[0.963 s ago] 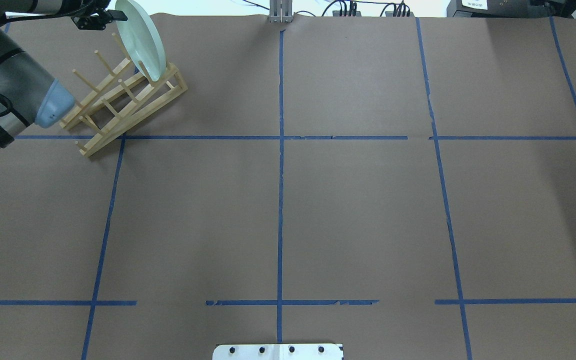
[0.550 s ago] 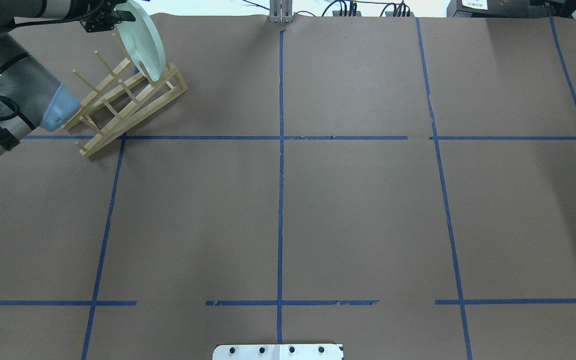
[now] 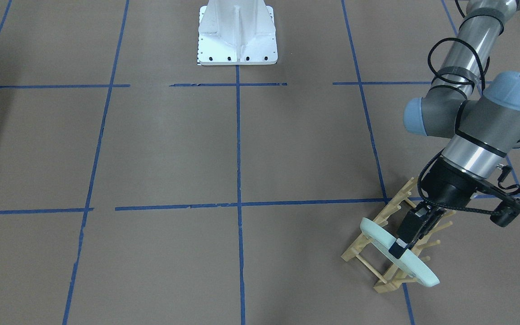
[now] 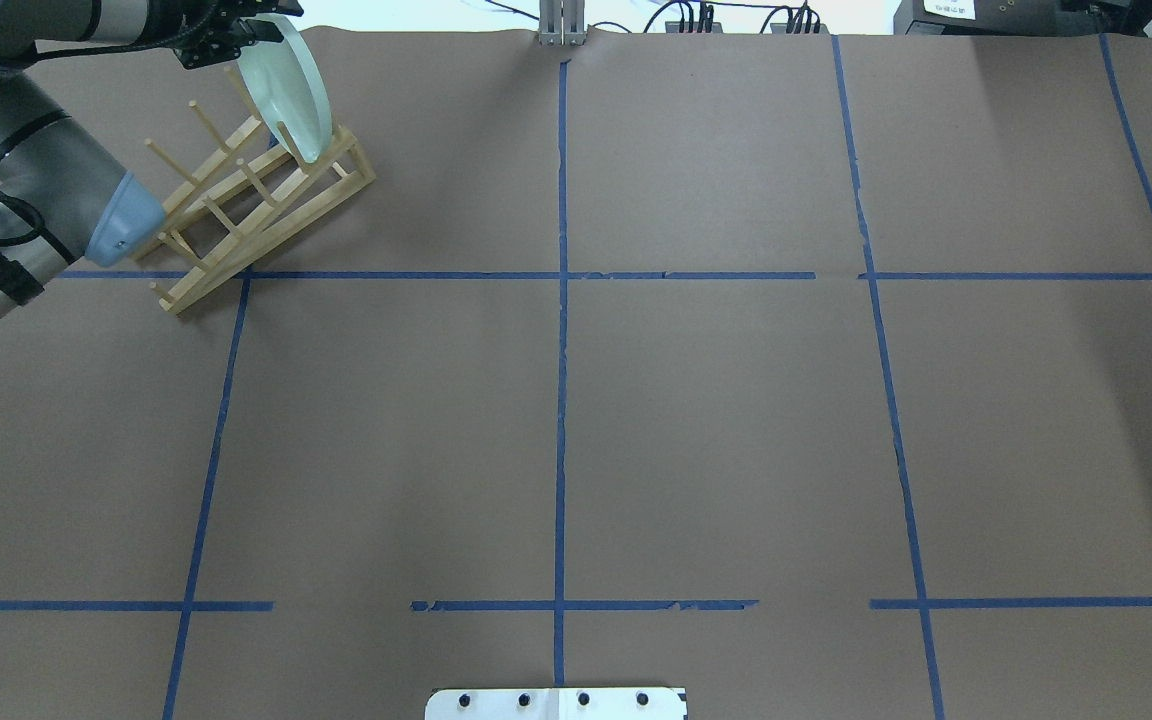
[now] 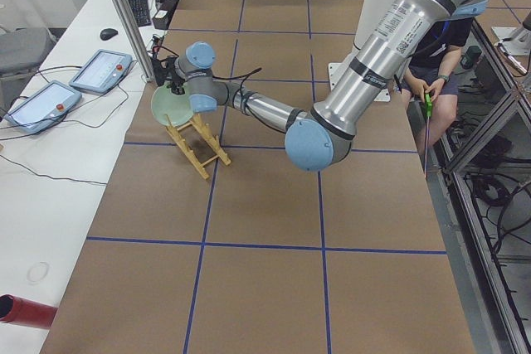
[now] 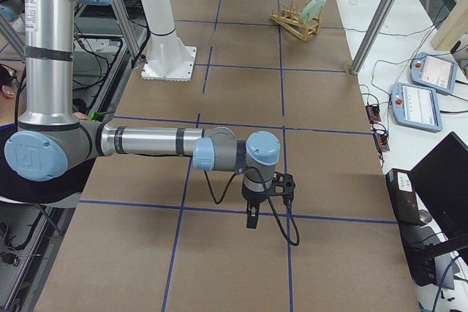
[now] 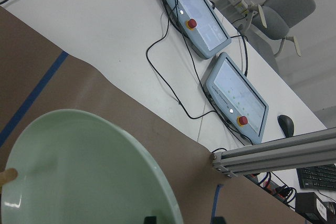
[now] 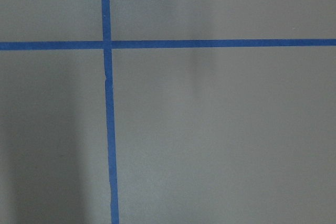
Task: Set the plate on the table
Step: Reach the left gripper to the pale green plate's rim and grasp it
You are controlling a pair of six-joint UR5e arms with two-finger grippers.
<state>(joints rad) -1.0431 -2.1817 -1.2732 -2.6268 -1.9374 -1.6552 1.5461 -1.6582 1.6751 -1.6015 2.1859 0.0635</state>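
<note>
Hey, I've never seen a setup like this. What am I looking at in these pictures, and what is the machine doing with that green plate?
These show two robot arms at a paper-covered table marked with blue tape, with a white pedestal standing on it. Fixed cameras look from above, from across the table and from each end; two more ride on the wrists. A pale green plate stands on edge in a wooden rack near one corner. The left gripper straddles the plate's top rim; its fingers are closing on it. The right gripper hangs over the table; it is open.
</note>
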